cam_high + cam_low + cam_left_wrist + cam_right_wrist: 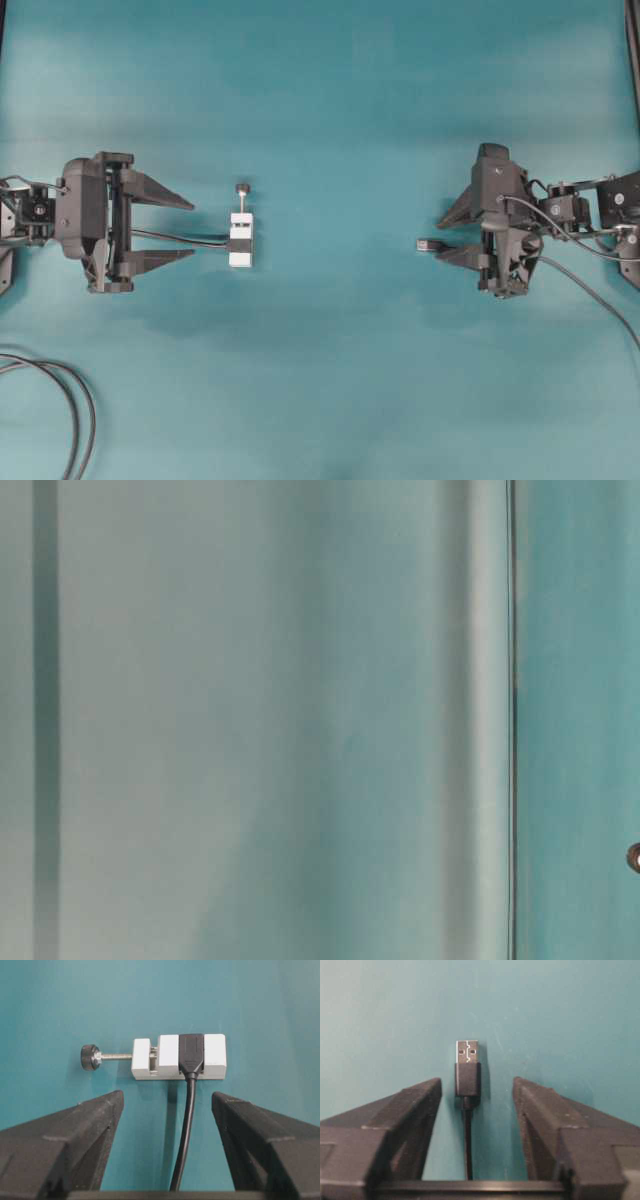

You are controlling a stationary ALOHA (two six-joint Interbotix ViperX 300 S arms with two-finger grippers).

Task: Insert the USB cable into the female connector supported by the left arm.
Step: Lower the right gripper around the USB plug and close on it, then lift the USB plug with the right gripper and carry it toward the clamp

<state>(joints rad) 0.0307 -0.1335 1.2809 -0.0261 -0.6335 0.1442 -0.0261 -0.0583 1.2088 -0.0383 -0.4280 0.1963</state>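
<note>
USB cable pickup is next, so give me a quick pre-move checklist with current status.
1. USB cable plug lies between the right gripper fingers: ok.
2. Right fingers apart, not touching the plug: ok.
3. Plug's silver tip points away from the wrist: ok.
4. Female connector is in front of the left gripper, held in the white screw clamp: ok.
5. Left fingers open around its cable: ok.
6. Table-level view useful: not ok, blurred.
</note>
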